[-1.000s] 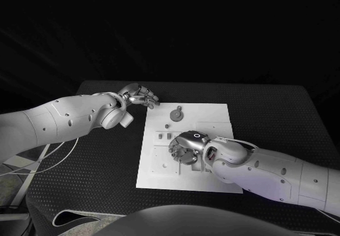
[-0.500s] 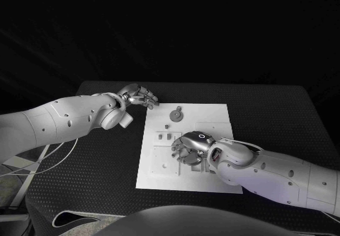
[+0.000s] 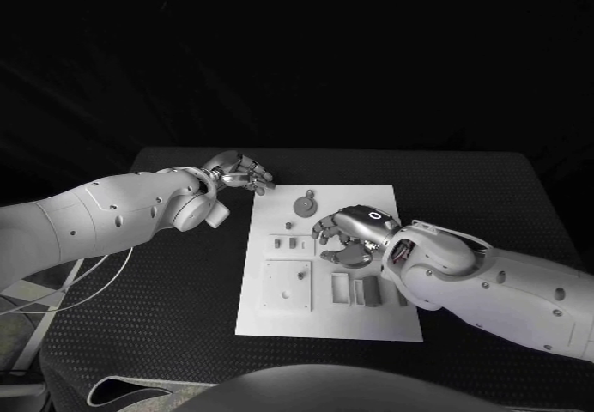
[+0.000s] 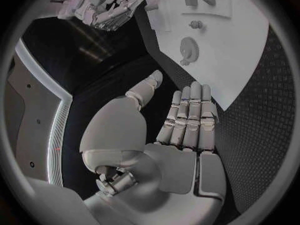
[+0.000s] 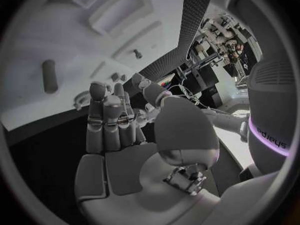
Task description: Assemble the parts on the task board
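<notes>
Parts [image 3: 363, 289] lie on the task board [image 3: 384, 326]; right robot hand [image 3: 349, 237] hovers above, empty-palmed.

White arms [image 3: 112, 215]; silver hands [image 3: 350, 233]; dark screws.

The task board [image 3: 275, 319] looks like smooth, matt white plastic, and the parts [image 3: 356, 288] lying on it are dull grey with no shine. The table [image 3: 136, 292] is covered in a black, finely dimpled, matt mat. Both arms have glossy white plastic shells; the left hand [image 3: 244, 172] and right hand [image 3: 349, 236] look like satin silver metal.
</notes>
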`<state>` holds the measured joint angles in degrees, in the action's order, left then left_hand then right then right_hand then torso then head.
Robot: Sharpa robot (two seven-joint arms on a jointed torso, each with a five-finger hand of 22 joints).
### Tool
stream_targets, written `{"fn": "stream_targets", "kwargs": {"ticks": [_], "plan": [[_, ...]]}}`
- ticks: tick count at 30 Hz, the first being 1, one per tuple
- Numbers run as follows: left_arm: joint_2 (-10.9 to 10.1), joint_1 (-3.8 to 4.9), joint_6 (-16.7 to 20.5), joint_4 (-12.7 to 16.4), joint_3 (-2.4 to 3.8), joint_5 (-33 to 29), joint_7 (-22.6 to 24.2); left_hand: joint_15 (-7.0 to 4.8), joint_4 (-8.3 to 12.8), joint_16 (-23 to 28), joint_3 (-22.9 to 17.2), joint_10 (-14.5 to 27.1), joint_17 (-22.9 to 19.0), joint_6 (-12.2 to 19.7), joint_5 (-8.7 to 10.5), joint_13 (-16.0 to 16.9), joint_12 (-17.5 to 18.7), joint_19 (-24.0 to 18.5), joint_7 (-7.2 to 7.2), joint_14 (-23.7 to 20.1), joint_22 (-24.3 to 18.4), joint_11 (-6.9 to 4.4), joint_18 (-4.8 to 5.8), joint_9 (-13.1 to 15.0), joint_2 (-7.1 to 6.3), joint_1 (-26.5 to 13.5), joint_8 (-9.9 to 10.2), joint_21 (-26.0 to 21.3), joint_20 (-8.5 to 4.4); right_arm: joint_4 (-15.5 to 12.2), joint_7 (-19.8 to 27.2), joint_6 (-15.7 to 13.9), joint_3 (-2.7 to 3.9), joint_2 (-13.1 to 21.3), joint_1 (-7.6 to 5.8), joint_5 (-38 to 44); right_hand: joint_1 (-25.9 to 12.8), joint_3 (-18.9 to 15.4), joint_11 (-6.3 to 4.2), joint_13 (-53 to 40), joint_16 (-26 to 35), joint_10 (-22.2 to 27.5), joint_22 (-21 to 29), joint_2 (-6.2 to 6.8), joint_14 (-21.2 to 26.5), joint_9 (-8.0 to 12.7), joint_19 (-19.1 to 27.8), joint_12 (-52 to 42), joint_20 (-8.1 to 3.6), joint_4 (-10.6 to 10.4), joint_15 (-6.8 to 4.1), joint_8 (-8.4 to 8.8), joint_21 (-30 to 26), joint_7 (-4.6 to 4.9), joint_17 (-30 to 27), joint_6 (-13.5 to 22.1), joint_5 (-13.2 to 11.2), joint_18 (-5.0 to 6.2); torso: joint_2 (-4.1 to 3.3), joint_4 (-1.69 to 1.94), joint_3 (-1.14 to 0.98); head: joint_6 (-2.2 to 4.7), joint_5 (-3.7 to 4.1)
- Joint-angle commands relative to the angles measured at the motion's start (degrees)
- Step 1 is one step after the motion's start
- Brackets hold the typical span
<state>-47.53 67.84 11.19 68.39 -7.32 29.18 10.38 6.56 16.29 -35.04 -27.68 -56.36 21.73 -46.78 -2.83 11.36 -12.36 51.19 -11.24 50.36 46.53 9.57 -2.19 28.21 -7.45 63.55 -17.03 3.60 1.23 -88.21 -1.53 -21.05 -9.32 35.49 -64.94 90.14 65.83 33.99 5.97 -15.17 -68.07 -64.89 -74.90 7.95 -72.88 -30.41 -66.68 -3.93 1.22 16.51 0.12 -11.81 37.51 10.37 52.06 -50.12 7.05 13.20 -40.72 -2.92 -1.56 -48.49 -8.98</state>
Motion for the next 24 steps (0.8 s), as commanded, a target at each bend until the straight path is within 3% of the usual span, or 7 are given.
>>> {"fn": "stream_targets", "kwargs": {"ticks": [1,6,9,15,24], "plan": [[0.14,0.05,-0.14,-0.07,0.05,-0.5,0.93,0.39,-0.03,0.28,0.4,0.45,0.11,0.32,-0.01,-0.09,-0.27,-0.1,-0.01,-0.1,-0.06,-0.01,0.92,-0.09,0.59,0.04,-0.23,0.26,0.09,-1.17,0.14,-0.1,0.62,1.73,-1.06,-0.78,-0.22,-0.03,0.65,-0.04,-0.42,0.38,-1.25,0.76,-0.35,0.01,-0.56,-0.31,-0.2,-0.2,-0.01,-0.41,0.32,0.1,-0.03,-0.58,0.19,1.8,0.02,-0.09,-0.03,0.5,0.27],[0.25,0.04,-0.11,-0.32,0.05,-0.66,1.21,0.4,-0.03,0.32,0.43,0.44,0.15,0.32,-0.01,-0.1,-0.3,-0.11,-0.01,-0.11,-0.09,-0.02,0.93,-0.09,0.54,0.02,-0.24,0.26,0.1,-2.49,0.45,2.12,1.17,4.7,-3.25,-1.0,-1.21,-0.21,0.67,0.03,-0.5,0.31,-1.2,1.7,-0.48,0.16,-0.72,-0.17,-0.22,-0.51,0.01,-0.3,0.38,0.22,-0.15,-0.22,0.19,1.8,0.07,-0.17,-0.04,0.99,0.59],[0.29,0.04,-0.16,-0.39,0.04,-0.67,1.22,0.4,-0.03,0.34,0.44,0.44,0.17,0.32,-0.01,-0.1,-0.31,-0.11,-0.01,-0.11,-0.1,-0.02,0.93,-0.09,0.52,0.01,-0.24,0.26,0.1,-3.09,0.5,3.94,1.36,6.04,-3.9,-1.08,-1.97,-0.33,0.79,0.16,-0.49,0.64,-1.16,2.49,-0.45,0.26,-0.71,0.05,-0.21,-0.76,0.13,-0.21,0.34,0.06,-0.24,0.07,0.19,1.8,0.05,-0.16,-0.05,1.22,0.89],[0.28,0.04,-0.27,-0.58,0.04,-0.71,1.28,0.41,-0.04,0.38,0.47,0.44,0.22,0.34,-0.01,-0.11,-0.33,-0.12,-0.01,-0.12,-0.13,-0.02,0.94,-0.1,0.5,-0.03,-0.24,0.26,0.11,-1.63,-0.83,9.58,1.4,6.99,-4.12,0.23,-4.01,-0.02,1.59,0.95,-0.15,3.12,-1.05,4.52,0.59,0.52,0.15,0.42,0.1,-2.04,0.91,0.01,-0.24,-1.15,-0.53,1.02,0.26,1.8,-0.01,-0.11,-0.12,1.5,1.04],[0.34,0.03,-0.41,-0.74,0.04,-0.72,1.26,0.42,-0.07,0.42,0.5,0.46,0.28,0.35,-0.01,-0.13,-0.35,-0.11,-0.02,-0.12,-0.16,-0.02,0.94,-0.1,0.49,-0.07,-0.24,0.27,0.12,2.56,-0.83,10.11,1.02,5.37,-4.1,1.64,-4.15,0.67,1.8,1.19,-0.2,3.69,-1.13,4.89,1.22,0.56,0.64,0.16,0.27,-2.78,1.12,-0.06,-0.44,-1.41,-0.62,1.39,0.23,1.8,-0.09,-0.09,-0.11,1.39,1.03]]}}
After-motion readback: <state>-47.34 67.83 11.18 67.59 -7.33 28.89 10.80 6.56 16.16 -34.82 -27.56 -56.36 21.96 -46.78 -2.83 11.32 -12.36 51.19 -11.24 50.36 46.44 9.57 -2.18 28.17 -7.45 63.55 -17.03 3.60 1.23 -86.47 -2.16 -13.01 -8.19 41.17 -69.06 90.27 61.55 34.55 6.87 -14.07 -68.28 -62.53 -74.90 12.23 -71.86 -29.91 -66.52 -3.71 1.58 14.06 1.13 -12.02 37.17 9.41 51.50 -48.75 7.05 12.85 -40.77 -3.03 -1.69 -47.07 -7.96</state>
